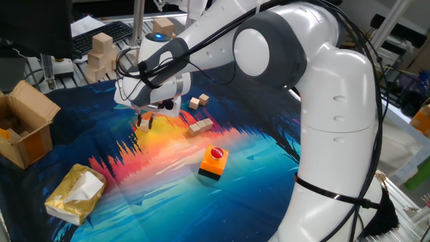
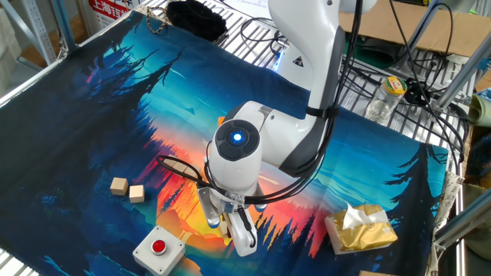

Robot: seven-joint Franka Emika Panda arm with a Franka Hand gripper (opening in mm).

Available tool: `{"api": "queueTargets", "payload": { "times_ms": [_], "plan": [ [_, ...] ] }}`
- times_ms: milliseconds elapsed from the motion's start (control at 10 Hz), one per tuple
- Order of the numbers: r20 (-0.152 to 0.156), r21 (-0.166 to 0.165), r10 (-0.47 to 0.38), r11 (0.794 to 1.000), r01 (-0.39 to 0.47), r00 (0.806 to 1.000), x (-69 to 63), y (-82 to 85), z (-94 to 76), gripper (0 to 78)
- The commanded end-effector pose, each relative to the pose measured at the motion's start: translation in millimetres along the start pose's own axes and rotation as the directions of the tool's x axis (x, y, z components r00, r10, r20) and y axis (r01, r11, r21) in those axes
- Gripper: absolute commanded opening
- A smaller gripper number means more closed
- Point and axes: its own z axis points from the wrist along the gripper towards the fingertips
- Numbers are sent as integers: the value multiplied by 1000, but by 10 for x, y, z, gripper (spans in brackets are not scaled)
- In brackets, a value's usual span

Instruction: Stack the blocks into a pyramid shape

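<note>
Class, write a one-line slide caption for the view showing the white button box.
Gripper hovers beside white button box; two small blocks wait nearby.

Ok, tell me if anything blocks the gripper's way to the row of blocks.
Nothing visible does: only bare mat lies between the gripper and the row of blocks; the orange button box sits aside.

almost no readable text in either view

a red-and-white sign at the top edge of the other fixed view, behind the metal shelving, carries characters, of which 上海 can be read. a small dark triangular mark sits on the white robot arm's base; it cannot be read as letters.
</note>
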Motion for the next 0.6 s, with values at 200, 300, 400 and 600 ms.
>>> {"api": "queueTargets", "payload": {
  "times_ms": [200,300,400,600],
  "plan": [
    [-30,66,20,998,-18,999,-115,-367,-478,11],
    [-29,67,25,998,-23,999,-130,-379,-477,11],
    [-24,72,32,997,-30,999,-136,-392,-471,11],
    [-16,80,44,996,-43,999,-155,-473,-451,11]
  ]
}}
